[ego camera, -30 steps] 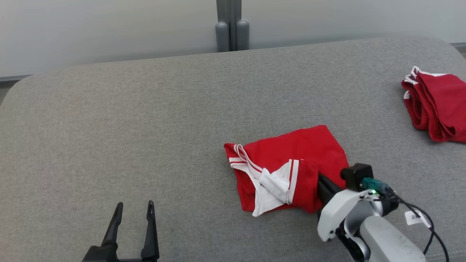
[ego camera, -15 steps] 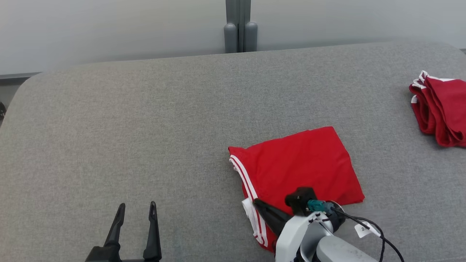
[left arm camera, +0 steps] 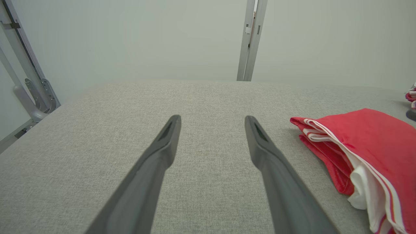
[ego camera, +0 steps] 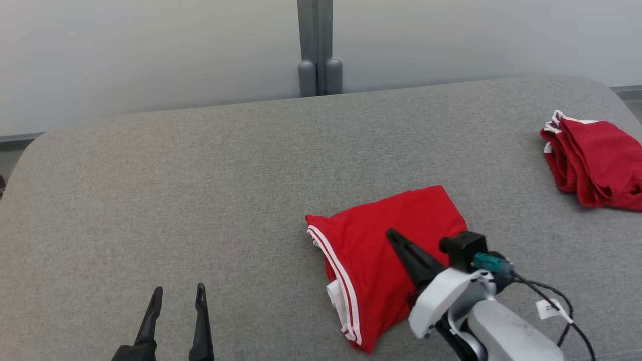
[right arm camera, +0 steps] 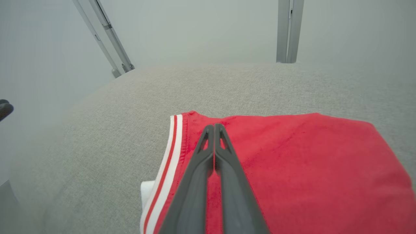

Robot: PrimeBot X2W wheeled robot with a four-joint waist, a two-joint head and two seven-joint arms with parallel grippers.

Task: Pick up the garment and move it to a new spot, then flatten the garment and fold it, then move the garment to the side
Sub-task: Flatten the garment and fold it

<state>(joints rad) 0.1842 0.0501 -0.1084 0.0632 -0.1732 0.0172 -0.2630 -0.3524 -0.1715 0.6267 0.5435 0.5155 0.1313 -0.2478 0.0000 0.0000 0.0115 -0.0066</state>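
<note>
Fingers clenched: my right fingers (right arm camera: 201,169) are pressed tip to tip with nothing between them, low over the folded garment (right arm camera: 308,162). I cannot tell whether they touch the cloth. In the head view, they (ego camera: 411,255) slant up and to the left across the red cloth (ego camera: 361,265) toward its white-striped edge.

The garment lies on the grey counter (ego camera: 200,175), ahead of me and right of centre. Its striped edge faces left and runs from near to far, and I judge that to be its long axis. The fold looks unfinished, so what remains is more folding or tidying, then carrying it to the side.

That move turns on one fact: the cloth sits directly under my right arm. My left fingers (ego camera: 200,321) are released and spread wide, well apart from it down at the lower left. From their wrist camera the garment (left arm camera: 367,139) lies off to the right of the fingers (left arm camera: 156,162).

A second red pile (ego camera: 597,165) sits at the far right edge, also on the right arm's side.
</note>
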